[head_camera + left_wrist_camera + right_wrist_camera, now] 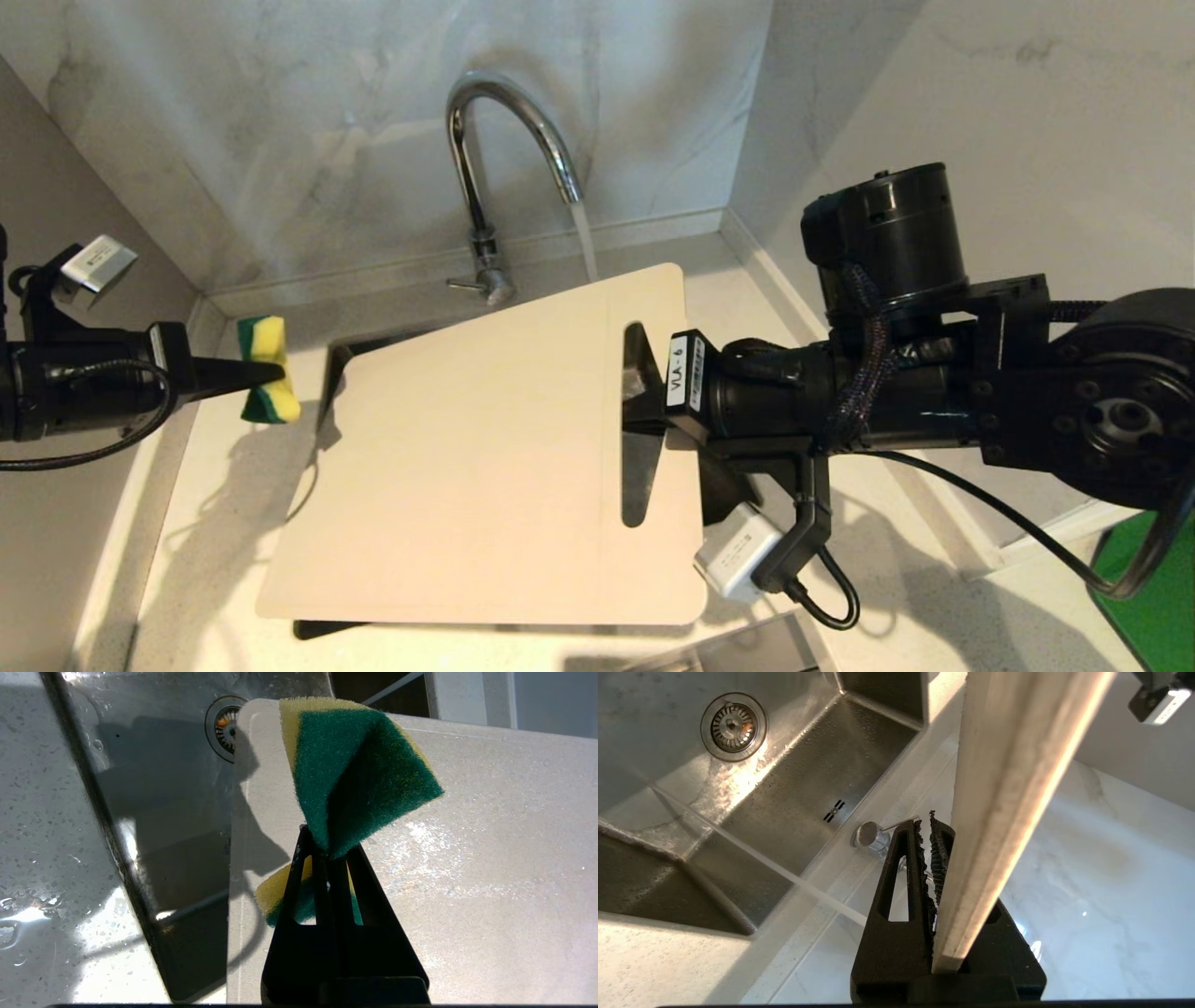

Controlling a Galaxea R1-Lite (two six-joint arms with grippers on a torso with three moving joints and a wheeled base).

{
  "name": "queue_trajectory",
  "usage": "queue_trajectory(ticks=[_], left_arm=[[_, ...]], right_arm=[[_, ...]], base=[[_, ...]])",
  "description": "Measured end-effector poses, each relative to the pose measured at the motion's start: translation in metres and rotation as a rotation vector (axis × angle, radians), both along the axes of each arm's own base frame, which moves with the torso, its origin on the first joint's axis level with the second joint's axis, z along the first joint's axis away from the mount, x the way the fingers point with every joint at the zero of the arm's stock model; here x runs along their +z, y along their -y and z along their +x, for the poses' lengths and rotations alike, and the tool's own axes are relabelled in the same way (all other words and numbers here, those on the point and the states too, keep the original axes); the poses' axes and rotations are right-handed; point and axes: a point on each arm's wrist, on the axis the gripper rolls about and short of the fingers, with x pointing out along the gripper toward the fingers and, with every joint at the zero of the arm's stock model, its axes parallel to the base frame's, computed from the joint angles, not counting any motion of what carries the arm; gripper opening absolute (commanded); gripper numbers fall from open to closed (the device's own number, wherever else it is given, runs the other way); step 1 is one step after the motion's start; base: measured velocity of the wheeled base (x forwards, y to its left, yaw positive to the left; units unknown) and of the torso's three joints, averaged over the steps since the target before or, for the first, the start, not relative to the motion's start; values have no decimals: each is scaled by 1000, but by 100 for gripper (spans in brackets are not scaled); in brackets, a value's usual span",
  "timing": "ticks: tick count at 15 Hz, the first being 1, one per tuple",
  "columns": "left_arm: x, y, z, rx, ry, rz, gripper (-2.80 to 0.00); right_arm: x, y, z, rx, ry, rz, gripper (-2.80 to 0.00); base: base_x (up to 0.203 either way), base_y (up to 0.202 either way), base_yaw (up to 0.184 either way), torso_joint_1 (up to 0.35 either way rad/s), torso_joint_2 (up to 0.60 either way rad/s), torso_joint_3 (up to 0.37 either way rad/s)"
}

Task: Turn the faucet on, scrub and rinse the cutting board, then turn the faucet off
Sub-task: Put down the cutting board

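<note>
A: What lies over the sink (798, 826), and where?

B: The cutting board (485, 448), held above the basin in front of the faucet (485, 168), its slotted end toward the right hand (644, 392).

A: How is it held?

B: The right hand is clamped on the board's edge beside the slot. Water (583, 238) runs from the spout, falling just behind the board's far edge.

A: And the left hand (266, 373)?

B: Closed on a green-and-yellow sponge (268, 369), pinched at the middle, just beside the board's left end, above the surface (205, 523).
</note>
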Motion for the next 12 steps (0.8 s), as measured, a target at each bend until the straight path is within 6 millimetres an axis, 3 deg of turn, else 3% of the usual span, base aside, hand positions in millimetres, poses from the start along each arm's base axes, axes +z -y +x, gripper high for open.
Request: queue_trajectory(ticks=[12], left_arm=[[0,4,0,-11,-5,-1,-280]], right_arm=[[3,34,-32,-82,-56,50,-280]], base=[[0,0,0,0,0,0]])
